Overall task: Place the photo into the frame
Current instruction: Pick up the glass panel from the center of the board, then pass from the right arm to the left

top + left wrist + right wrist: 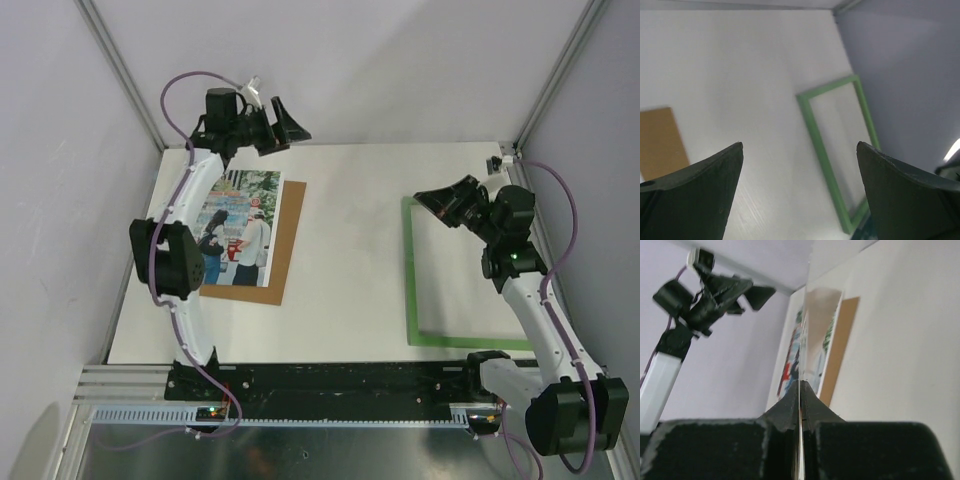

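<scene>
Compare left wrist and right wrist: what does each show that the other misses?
Left wrist only: the green frame flat on the table, seen between the open left fingers. Right wrist only: the photo, the left arm, and the right fingers shut on a thin clear sheet seen edge-on. Both: the brown board and the white table.

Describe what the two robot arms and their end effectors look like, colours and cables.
The left arm and right arm have white links and bulky black joint housings, with a purple cable looping along each. The left end effector and right end effector are black, each with two wedge-shaped fingers. A green light glows on the right arm.
</scene>
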`<state>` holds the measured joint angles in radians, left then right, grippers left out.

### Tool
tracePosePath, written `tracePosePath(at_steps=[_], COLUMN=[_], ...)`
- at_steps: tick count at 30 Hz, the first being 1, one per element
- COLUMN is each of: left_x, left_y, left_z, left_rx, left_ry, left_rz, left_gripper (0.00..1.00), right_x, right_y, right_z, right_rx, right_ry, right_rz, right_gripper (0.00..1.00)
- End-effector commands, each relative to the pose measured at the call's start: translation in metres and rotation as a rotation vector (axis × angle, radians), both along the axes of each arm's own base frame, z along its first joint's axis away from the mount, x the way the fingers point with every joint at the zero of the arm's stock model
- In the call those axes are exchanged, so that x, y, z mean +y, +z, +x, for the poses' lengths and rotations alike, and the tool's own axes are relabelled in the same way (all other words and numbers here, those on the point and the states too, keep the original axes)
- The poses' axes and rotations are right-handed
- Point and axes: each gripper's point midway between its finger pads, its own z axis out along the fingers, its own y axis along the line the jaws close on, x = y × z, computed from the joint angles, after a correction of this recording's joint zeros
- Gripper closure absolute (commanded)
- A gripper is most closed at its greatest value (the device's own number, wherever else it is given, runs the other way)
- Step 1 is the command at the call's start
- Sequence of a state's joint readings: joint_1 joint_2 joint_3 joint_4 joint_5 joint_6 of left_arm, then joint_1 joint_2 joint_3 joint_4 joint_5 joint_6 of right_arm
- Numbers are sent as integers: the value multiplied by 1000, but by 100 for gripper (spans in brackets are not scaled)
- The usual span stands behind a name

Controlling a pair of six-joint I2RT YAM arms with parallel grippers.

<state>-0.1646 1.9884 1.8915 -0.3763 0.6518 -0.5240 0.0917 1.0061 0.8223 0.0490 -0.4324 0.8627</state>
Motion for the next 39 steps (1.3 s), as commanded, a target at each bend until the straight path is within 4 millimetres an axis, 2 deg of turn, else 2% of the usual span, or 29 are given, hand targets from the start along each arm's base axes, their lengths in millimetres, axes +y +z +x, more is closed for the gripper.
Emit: tracePosePath(at_steps=[1, 7, 13, 17, 22, 29, 39], left_x=[-27, -7, 9, 14, 20, 28, 27], left_y=[47, 43, 37, 34, 39, 40, 76], left_z=[-56, -95, -132, -148, -161, -167, -182], left_rx=[-21, 27, 33, 30, 20, 28, -14], left_ry=[-204, -177, -152, -159, -181, -195, -262], left_rz=[-111, -122, -117, -127, -169, -225, -319], left_gripper=[0, 0, 0, 0, 0, 0, 0], right_x=[37, 54, 59, 61, 66, 71, 84], right_y=[47, 72, 85, 92, 101, 112, 100], right_z=[-36, -65, -81, -85, -87, -87, -78], right_rx=[-128, -198, -242, -252, -261, -283, -277], right_ry=[318, 520, 601, 626, 661, 692, 748], right_rz=[48, 114, 130, 153, 193, 247, 258], right_gripper=[100, 100, 100, 100, 100, 100, 100])
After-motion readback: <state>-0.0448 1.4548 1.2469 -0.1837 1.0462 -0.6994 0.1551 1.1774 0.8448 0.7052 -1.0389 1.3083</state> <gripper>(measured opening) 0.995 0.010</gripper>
